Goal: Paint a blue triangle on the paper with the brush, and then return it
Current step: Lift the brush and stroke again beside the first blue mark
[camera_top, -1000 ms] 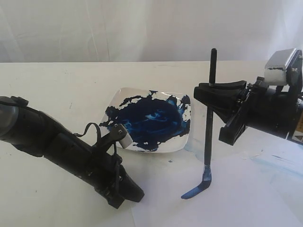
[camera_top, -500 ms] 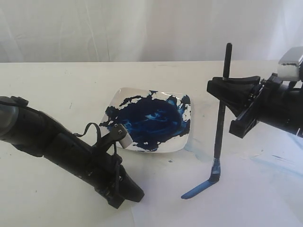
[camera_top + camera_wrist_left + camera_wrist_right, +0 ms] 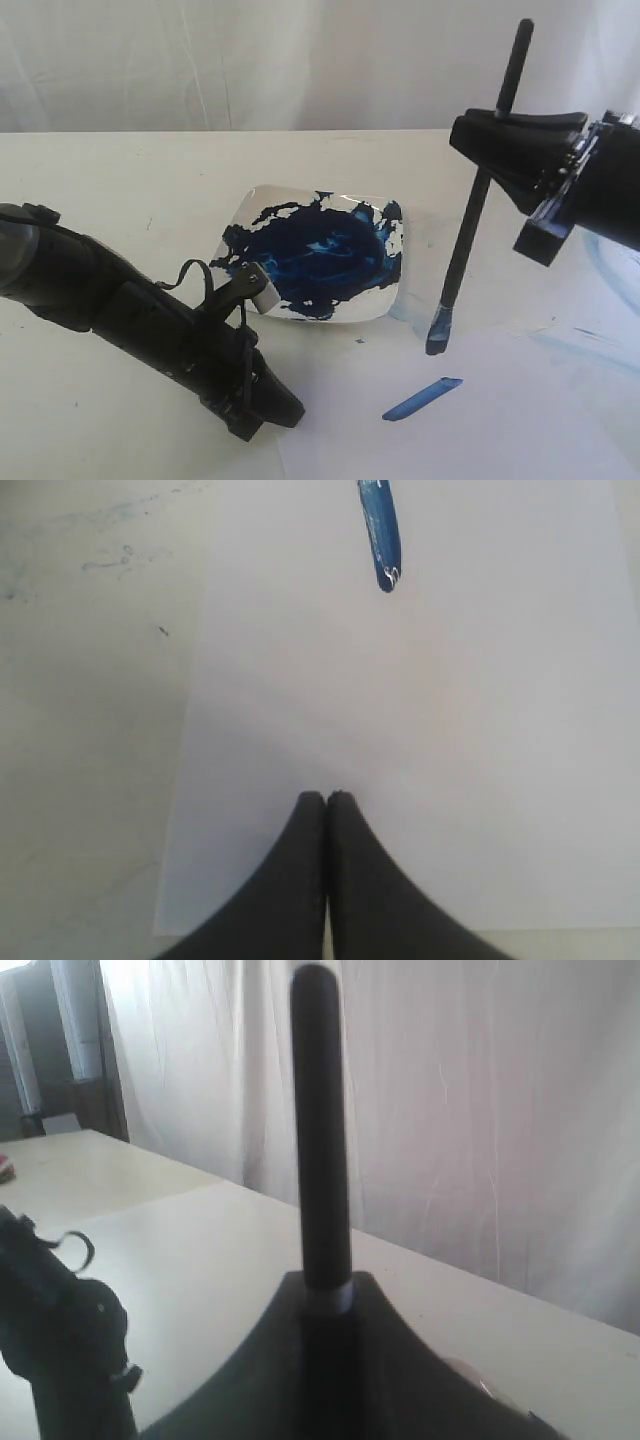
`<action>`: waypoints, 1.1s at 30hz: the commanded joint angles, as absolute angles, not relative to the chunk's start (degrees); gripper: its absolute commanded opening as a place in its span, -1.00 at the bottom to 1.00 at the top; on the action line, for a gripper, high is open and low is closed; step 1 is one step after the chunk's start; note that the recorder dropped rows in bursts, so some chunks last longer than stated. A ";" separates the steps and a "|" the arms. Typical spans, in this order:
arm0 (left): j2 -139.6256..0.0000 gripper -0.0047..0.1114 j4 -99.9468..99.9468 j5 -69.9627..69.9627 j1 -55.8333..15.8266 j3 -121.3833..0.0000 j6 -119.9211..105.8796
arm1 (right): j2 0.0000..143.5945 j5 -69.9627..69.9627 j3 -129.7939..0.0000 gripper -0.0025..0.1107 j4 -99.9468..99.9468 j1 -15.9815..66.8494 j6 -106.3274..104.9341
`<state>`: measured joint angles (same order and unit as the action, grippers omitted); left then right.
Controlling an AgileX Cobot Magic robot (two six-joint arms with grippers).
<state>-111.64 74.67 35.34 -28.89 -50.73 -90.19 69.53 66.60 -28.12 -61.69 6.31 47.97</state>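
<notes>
No readable text, label, brand, number or sign anywhere.

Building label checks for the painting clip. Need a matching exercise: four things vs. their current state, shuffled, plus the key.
Things:
1. brush
2. plate
3. blue stroke
4. left end effector

States:
A. shut, empty, over the paper
B. smeared with dark blue paint
C. gripped by the right end effector, tilted, bristles clear of the paper
D. one short mark on the paper

Pairs: 1-C; 2-B; 3-D; 4-A
</notes>
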 commanded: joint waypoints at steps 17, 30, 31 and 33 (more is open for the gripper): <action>-111.56 -0.92 74.06 35.54 -29.24 -50.80 -89.91 | 44.61 28.34 -26.58 -0.96 -62.24 10.82 75.66; -111.56 -0.92 73.78 35.54 -29.24 -50.80 -89.91 | 47.61 22.95 -22.69 -0.96 -34.68 21.59 54.58; -111.56 -0.92 73.78 35.54 -29.24 -50.80 -89.91 | 48.72 24.00 -22.69 -0.96 -32.20 22.55 51.89; -111.56 -0.92 73.78 35.54 -29.24 -50.80 -89.91 | 51.01 26.31 -22.69 -0.96 -28.34 24.45 46.64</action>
